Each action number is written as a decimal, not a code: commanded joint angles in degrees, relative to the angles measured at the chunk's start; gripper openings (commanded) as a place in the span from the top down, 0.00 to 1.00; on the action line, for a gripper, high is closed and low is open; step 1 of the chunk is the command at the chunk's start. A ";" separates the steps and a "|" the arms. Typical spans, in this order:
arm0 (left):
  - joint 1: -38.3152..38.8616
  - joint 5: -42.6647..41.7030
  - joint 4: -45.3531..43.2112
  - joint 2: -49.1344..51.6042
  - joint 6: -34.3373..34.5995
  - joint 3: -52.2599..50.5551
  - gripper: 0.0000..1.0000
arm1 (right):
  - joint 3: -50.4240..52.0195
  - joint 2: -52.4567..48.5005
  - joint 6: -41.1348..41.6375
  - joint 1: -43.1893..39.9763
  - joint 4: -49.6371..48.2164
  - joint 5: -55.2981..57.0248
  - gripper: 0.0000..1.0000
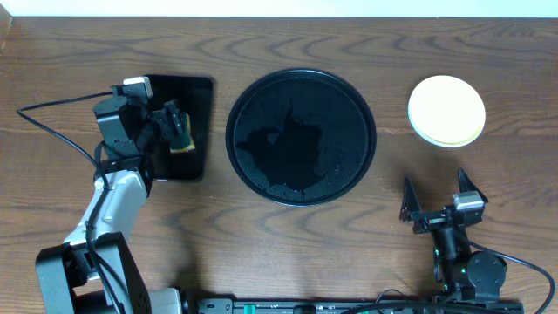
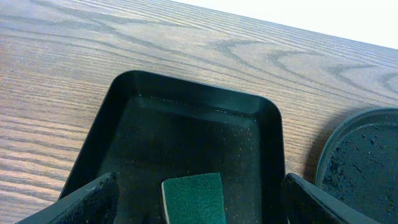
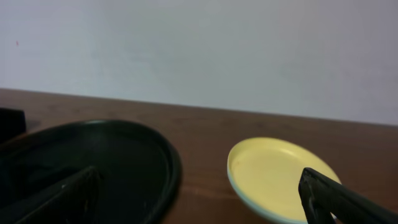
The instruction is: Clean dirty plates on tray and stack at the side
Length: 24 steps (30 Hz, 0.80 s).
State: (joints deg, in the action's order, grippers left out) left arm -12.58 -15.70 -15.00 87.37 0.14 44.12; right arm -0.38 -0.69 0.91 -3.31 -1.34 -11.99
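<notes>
The round black tray (image 1: 301,87) sits mid-table with wet patches and no plates on it; its rim shows in the right wrist view (image 3: 168,155). The plates (image 1: 446,110) are stacked to its right, pale yellow on top with a mint-blue edge beneath, and show in the right wrist view (image 3: 280,174). My left gripper (image 1: 174,122) is open over a small rectangular tray, with a green sponge (image 2: 194,198) lying between its fingers (image 2: 201,177), untouched. My right gripper (image 1: 434,180) is open and empty, near the front edge below the stack; its fingers (image 3: 199,174) frame the gap between tray and plates.
The small rectangular black tray (image 1: 196,96) lies left of the round tray, and its far wall shows in the left wrist view (image 2: 199,102). The sponge (image 1: 182,138) rests on it. A black cable (image 1: 52,131) runs from the left arm across the wooden table.
</notes>
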 commanded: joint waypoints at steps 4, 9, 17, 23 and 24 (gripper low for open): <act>0.13 0.35 -0.11 -0.13 -0.11 0.26 0.17 | 0.07 0.24 0.76 -0.37 4.57 -0.28 0.01; 0.13 0.35 -0.11 -0.13 -0.11 0.26 0.17 | 0.07 0.20 0.76 -0.37 4.57 -0.26 0.01; 0.13 0.35 -0.11 -0.13 -0.11 0.26 0.17 | 0.07 0.20 0.76 -0.37 4.57 -0.26 0.01; 0.13 0.35 -0.11 -0.13 -0.11 0.26 0.17 | 0.07 0.20 0.76 -0.37 4.57 -0.28 0.01; 0.13 0.35 -0.11 -0.13 -0.11 0.26 0.17 | 0.07 0.20 0.76 -0.37 4.57 -0.28 0.01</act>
State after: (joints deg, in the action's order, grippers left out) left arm -12.58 -15.70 -15.03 87.37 0.14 44.14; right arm -0.38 -0.73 0.91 -3.33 2.96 -11.97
